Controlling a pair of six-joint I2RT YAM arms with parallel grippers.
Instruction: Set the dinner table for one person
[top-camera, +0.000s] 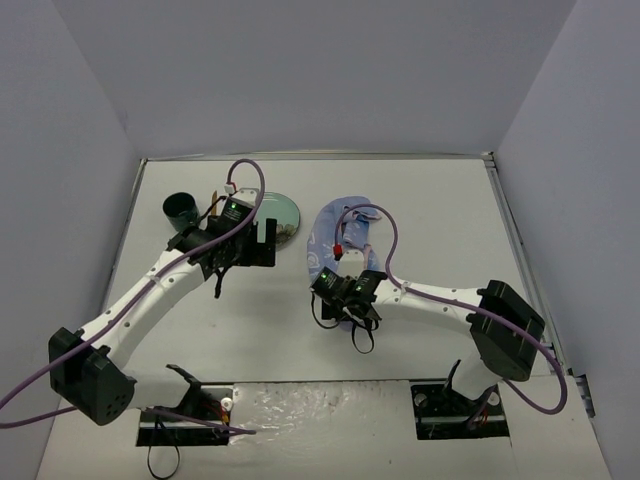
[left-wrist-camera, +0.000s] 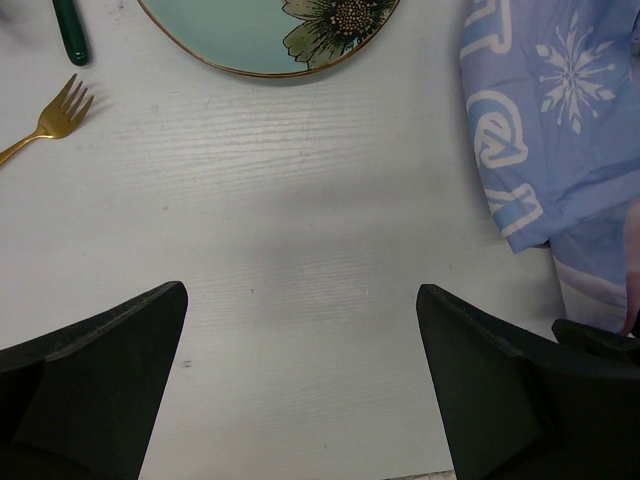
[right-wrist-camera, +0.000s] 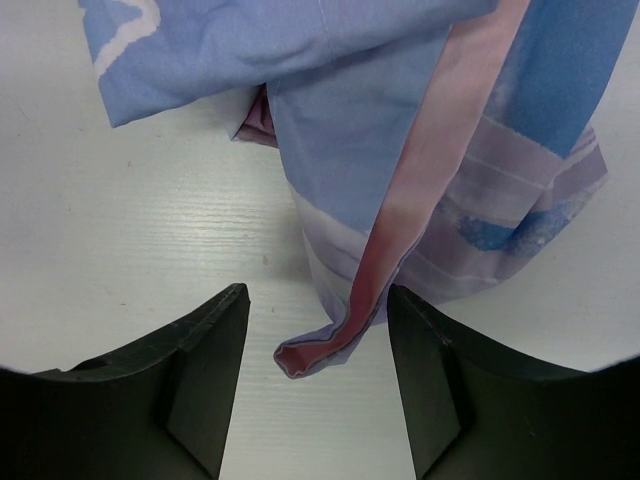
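a robot test cell in a lab, not a home: plain pale panels (top-camera: 320, 70) box in the white dinner table (top-camera: 440, 200) on the left, far and right, while the left arm (top-camera: 150, 295) and right arm (top-camera: 440, 300), trailing purple cables (top-camera: 390, 245), are bolted along its near edge.

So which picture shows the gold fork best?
The left wrist view: the gold fork shows its prongs and part of its handle clearly. The top view hides the fork under the left arm. The right wrist view shows just the blue placemat, no fork.
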